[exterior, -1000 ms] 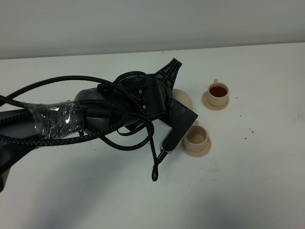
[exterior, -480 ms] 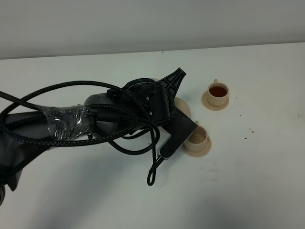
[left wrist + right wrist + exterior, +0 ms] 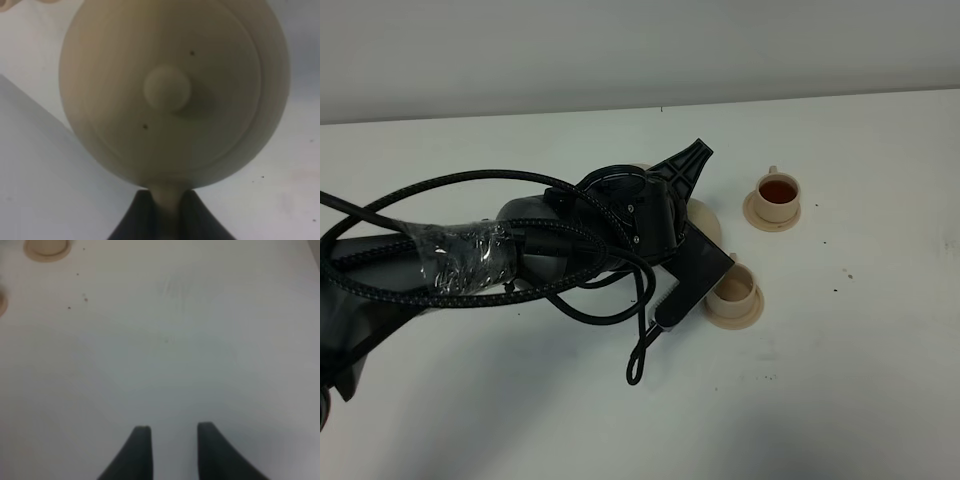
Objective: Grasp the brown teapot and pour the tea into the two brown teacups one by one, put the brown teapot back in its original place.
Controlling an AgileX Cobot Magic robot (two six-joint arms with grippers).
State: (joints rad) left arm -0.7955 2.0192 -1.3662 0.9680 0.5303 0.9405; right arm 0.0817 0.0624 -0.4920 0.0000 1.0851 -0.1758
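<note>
In the left wrist view the brown teapot fills the frame from above, its lid knob in the middle. My left gripper is shut on its loop handle. In the high view the left arm covers most of the teapot, which sits just left of the two brown teacups. The far teacup holds dark tea on its saucer. The near teacup looks pale inside, and the gripper body overlaps its left side. My right gripper is open over bare table. The original place is hidden under the arm.
The white table carries a few dark specks right of the cups. A black cable loop hangs from the left arm down to the tabletop. In the right wrist view one teacup sits at the frame's far corner.
The left arm with the teapot has shifted slightly right, toward the near teacup, and has barely moved in the last half second. The cable loop swung left.
</note>
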